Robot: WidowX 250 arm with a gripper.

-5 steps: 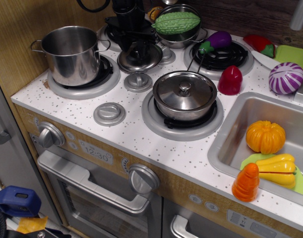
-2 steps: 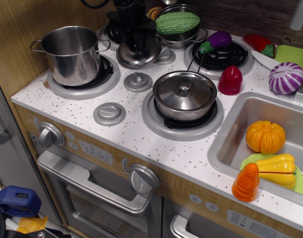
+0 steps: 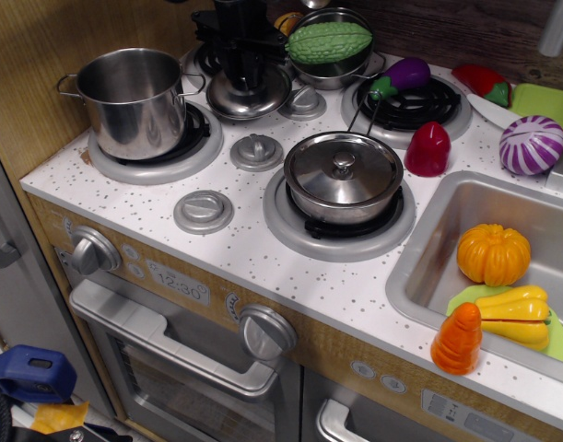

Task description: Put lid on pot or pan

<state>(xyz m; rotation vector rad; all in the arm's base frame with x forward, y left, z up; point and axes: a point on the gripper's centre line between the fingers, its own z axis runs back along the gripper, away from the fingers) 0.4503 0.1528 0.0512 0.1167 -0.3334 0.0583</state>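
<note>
At the far left of the white speckled worktop [image 3: 253, 267] a tall steel pot [image 3: 134, 99] stands open on the front left burner, with a grey stove dial [image 3: 204, 211] in front of it toward the worktop's front edge. Just right of the pot, the black gripper [image 3: 246, 66] comes down from the top edge with its fingers [image 3: 233, 57] pressed in on the middle of the lid [image 3: 248, 93], pinching it where its knob would sit; the knob itself is hidden by them. The lid is level, off to the right of the pot's rim and above the back of the worktop; whether it touches anything beneath cannot be told. Below it lies a second grey dial [image 3: 256, 150], and another dial [image 3: 304, 101] sits just to its right. Further right, a long-handled pan [image 3: 344, 177] rests on the front right burner with its own knobbed lid on. Behind it a steel bowl [image 3: 341, 63] carries a bumpy green gourd [image 3: 328, 41], and a purple eggplant [image 3: 405, 74] lies on the rear right burner. A red pepper piece [image 3: 428, 148] stands just beside the pan. Toward the right edge sits a purple-and-white striped vegetable [image 3: 532, 144]. In the sink [image 3: 428, 241] are an orange pumpkin [image 3: 493, 254] and a yellow pepper [image 3: 516, 314]; an orange carrot [image 3: 457, 339] stands on the worktop in front of it.
</note>
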